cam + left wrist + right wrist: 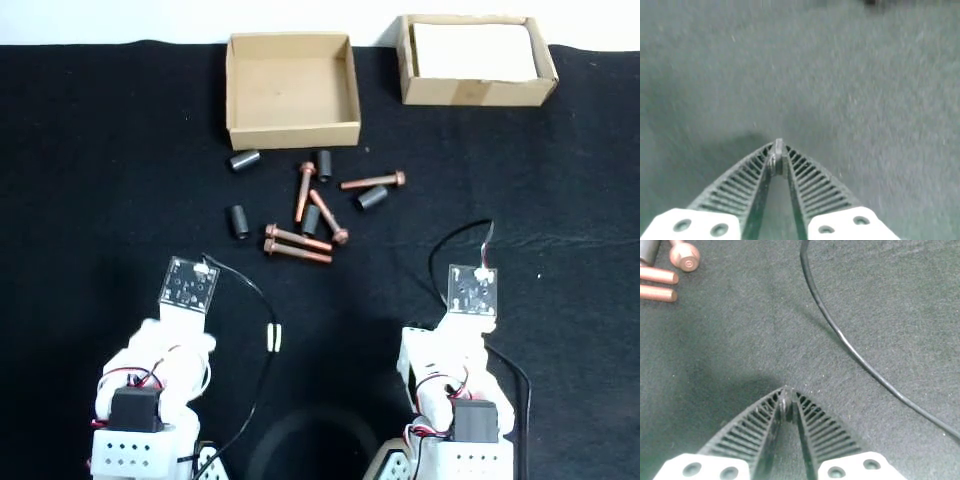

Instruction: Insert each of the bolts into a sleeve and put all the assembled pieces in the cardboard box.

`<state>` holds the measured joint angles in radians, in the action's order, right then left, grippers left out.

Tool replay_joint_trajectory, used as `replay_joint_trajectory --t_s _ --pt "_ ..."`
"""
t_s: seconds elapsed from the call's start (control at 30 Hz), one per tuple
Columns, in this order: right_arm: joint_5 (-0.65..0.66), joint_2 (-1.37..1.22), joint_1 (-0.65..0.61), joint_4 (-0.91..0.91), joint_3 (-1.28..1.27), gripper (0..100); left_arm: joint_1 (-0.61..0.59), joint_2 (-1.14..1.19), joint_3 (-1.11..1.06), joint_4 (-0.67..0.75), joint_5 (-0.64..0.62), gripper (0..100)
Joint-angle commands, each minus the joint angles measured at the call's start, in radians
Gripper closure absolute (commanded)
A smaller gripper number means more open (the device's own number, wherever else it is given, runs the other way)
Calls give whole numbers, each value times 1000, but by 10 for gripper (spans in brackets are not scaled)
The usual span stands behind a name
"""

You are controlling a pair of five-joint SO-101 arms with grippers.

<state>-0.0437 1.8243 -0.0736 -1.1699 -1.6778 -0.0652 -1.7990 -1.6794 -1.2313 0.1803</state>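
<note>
Both pincers are closed tip to tip with nothing between them. The left pincer (778, 152) hangs over bare black cloth (855, 80), and the right pincer (786, 399) hangs over the same cloth, near a black cable (850, 352) that curves past it. Farther out from the right pincer lie the ends of two copper bolts (657, 276), side by side, and the head of a third. A dark sleeve (647, 249) beside them is cut off at the corner of the picture. From above, five bolts and five sleeves lie loose on the cloth between the arms and the cardboard box (293, 133), with every bolt outside the sleeves. The cardboard box shows only its bare brown floor. A second box (478, 93) stands well to one side and holds something flat and white (472, 50) that cannot be told more closely. One dark shape (875, 2) at the far edge of the left wrist view is too blurred to name.
</note>
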Motion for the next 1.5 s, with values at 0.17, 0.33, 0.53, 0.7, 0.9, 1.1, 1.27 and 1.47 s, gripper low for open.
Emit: replay_joint_trajectory --t_s 0.17,0.33,0.53,0.7,0.9,1.1,1.27,1.47 --pt "-5 10 7 1 -122 992 5 -1 31 196 3 990" --pt "-9 10 -2 15 -42 992 2 2 173 310 86 990" --pt "-46 -90 -124 12 222 992 -21 4 358 422 95 990" --pt "-48 -478 -216 12 608 992 -88 143 519 646 95 990" --pt "-48 -1052 -234 12 1170 992 -122 513 809 825 89 990" --pt "-48 -1468 -240 -45 1601 959 -136 740 800 783 92 988" --pt "-124 -1801 -242 -174 1919 841 -219 900 746 669 146 987" --pt "-411 -2236 -242 -386 2368 839 -246 1228 734 632 101 987"
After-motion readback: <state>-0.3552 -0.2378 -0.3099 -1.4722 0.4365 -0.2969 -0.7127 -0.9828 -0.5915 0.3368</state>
